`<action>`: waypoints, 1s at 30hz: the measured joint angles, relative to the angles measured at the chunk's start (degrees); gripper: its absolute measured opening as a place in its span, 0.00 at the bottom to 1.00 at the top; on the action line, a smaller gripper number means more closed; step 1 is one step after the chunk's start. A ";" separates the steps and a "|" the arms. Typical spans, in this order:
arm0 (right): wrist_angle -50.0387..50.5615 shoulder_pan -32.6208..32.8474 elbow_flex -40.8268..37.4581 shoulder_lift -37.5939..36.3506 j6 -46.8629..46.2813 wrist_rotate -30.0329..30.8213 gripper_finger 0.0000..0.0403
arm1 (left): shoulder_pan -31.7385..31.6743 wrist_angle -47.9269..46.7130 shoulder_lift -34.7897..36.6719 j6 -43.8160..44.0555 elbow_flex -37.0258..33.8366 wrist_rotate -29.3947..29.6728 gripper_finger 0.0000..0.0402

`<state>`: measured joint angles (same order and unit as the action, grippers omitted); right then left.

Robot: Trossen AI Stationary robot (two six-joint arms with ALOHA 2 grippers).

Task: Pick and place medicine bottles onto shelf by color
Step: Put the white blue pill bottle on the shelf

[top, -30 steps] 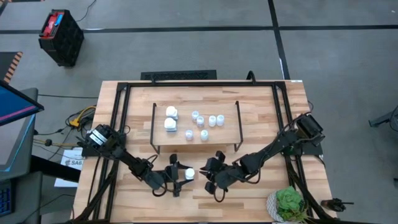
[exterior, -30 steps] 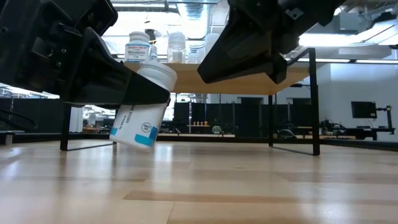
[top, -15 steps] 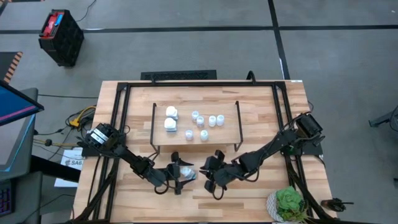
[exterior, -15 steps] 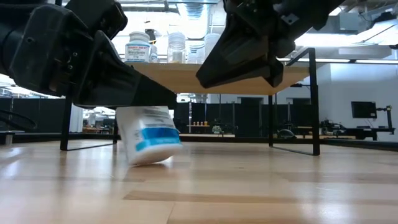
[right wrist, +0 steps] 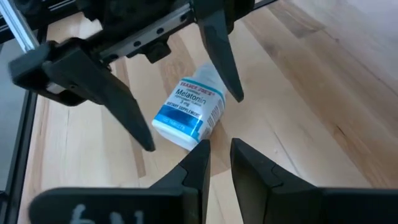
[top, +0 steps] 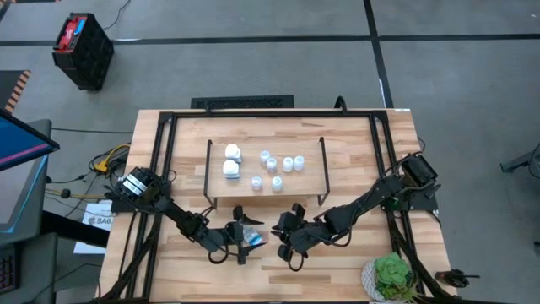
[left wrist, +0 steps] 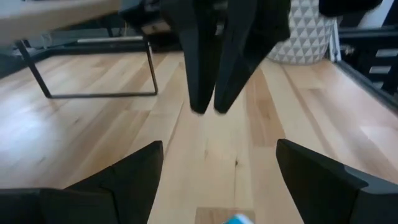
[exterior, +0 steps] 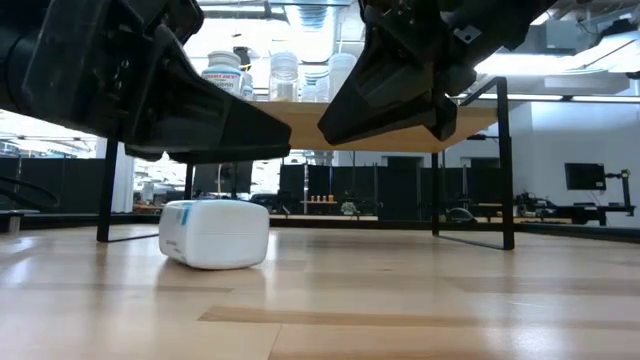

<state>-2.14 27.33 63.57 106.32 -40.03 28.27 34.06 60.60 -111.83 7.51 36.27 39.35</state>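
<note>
Tabletop (exterior: 420,310) bears a toppled bottle (right wrist: 189,115) (label legible from right wrist) beneath wide-spread, empty left fingers (right wrist: 134,115).

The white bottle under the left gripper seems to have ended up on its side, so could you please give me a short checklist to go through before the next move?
1. White bottle upright on the table: not ok, it lies on its side with the label up.
2. Bottle held: not ok, the left gripper is open, fingers straddling it without touching.
3. Right gripper clear of the bottle: ok, it hangs close by, fingers nearly together, holding nothing.
4. Room on the shelf beside the two white bottles: ok, bare board shows at that end.
5. Bottle cap intact: ok, the cap looks in place.
</note>
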 joint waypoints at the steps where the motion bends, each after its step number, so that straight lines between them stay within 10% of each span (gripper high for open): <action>1: -0.01 -0.02 0.00 0.00 0.01 0.00 0.21 | 0.00 1.03 0.00 -0.46 0.00 0.01 0.75; 11: -0.01 0.00 0.00 0.00 -0.09 -1.24 0.21 | 4.10 -7.45 7.34 2.43 0.00 4.13 0.75; 20: -0.23 0.04 0.00 -0.02 0.04 -2.97 0.21 | 8.19 -41.00 12.51 31.87 0.00 2.82 0.70; 30: -0.74 0.04 0.00 -0.04 2.84 -5.32 0.21 | 8.85 -41.21 12.39 31.88 0.02 1.35 0.52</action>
<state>-2.88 27.38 63.57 106.28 -37.18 22.95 42.92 19.39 -99.44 39.39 36.29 40.70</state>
